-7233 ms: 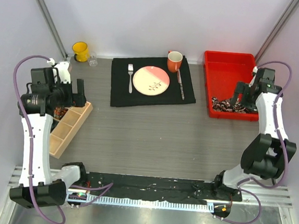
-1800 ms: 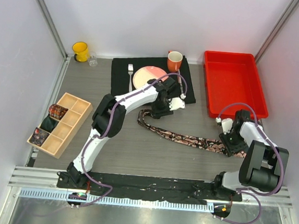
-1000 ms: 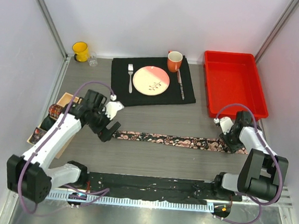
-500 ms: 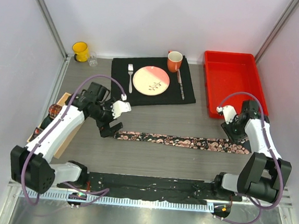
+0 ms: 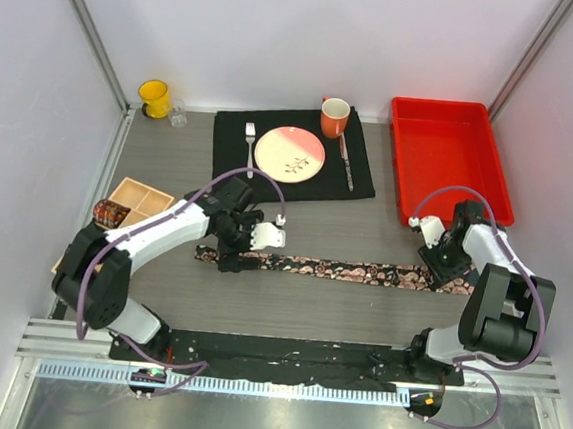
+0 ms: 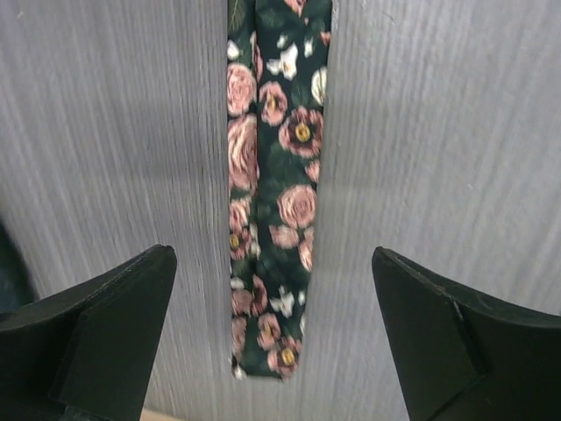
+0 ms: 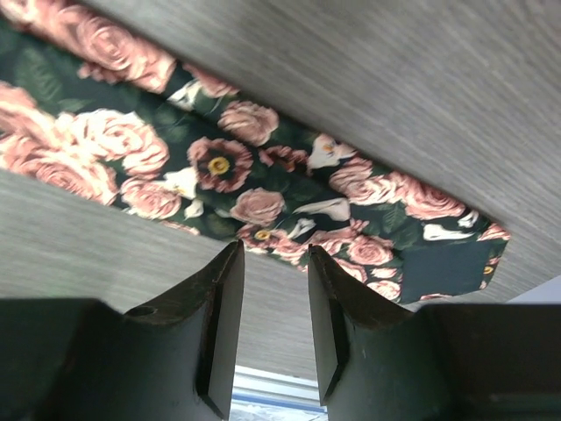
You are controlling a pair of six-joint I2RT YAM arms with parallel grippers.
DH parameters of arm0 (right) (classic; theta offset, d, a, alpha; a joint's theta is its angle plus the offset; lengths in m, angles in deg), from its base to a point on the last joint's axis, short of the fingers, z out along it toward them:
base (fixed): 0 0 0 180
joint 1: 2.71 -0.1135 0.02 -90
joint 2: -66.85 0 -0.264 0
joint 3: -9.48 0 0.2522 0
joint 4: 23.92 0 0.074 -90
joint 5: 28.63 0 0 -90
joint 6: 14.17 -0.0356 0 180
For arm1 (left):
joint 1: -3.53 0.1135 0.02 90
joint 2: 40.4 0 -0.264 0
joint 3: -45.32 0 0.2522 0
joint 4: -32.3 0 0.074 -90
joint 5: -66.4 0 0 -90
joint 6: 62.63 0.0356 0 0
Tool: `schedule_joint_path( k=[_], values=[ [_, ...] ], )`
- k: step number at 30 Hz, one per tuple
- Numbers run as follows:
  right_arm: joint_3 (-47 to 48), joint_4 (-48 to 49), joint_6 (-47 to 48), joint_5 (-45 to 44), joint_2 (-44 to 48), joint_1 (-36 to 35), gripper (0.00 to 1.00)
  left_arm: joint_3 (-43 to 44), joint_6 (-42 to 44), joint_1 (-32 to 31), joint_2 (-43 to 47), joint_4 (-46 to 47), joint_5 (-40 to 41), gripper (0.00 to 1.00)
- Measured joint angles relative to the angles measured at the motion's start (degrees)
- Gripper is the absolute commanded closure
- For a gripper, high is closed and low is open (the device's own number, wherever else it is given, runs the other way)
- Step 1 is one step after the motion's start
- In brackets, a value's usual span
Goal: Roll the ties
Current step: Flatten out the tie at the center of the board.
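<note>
Item: floral tie (image 5: 332,270), one long strip laid flat and unrolled.
Position: on the grey table (image 5: 307,322), running left to right, nearer than the black placemat (image 5: 231,185) and well apart from it.
Pattern: black to dark green ground with pink roses, smaller cream blooms and yellow flower centres.
Left end: narrow, cut square, with a lengthwise fold showing in the left wrist view.
Right end: broader, with a slanting lengthwise overlap and a plain dark patch at its corner, just near of the red tray (image 5: 450,164).
Second item: dark red-brown coil (image 5: 106,213) in the wooden divider box (image 5: 137,197) at far left, partly hidden by the arm; compartment not clear.
Left gripper (image 6: 270,254): poised over the narrow end, jaws at full spread, one finger (image 6: 96,333) to each side of the cloth, neither touching it.
Right gripper (image 7: 273,254): over the broad end, jaws set narrow with bare table showing in the gap; fingertips (image 7: 235,263) at the tie's edge, and contact with the cloth cannot be judged.
Setting on the placemat: plate (image 5: 290,155), fork (image 5: 249,149), knife (image 5: 344,159), orange mug (image 5: 334,116).
</note>
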Motion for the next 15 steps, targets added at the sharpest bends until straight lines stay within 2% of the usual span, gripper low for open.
schedule_joint_path(
  k=[3, 6, 8, 9, 12, 15],
  values=[
    [-0.02, 1.81, -0.15, -0.87, -1.22, 0.0, 0.62, -0.09, 0.17, -1.4, -3.98, 3.06, 0.87, 0.08],
    [-0.02, 3.67, -0.17, -2.4, -2.93, 0.0, 0.62, -0.07, 0.02, -2.08, -6.99, 5.11, 1.22, 0.24],
    [-0.02, 4.79, -0.2, -3.26, -4.15, 0.0, 0.63, 0.02, -0.17, -2.21, -8.7, 5.79, 1.29, 0.32],
    [-0.02, 5.2, -0.24, -3.74, -4.59, 0.0, 0.63, 0.04, -0.07, -2.27, -9.44, 5.97, 1.31, 0.4],
    [0.04, 5.81, -0.39, -5.03, -5.18, -0.13, 0.65, 0.17, -0.9, -2.6, -10.93, 6.29, 1.31, 0.53],
    [0.26, 6.84, -0.33, -7.1, -5.92, -0.13, 0.65, 1.03, -1.46, -3.28, -11.96, 6.45, 1.27, 0.6]
  ],
)
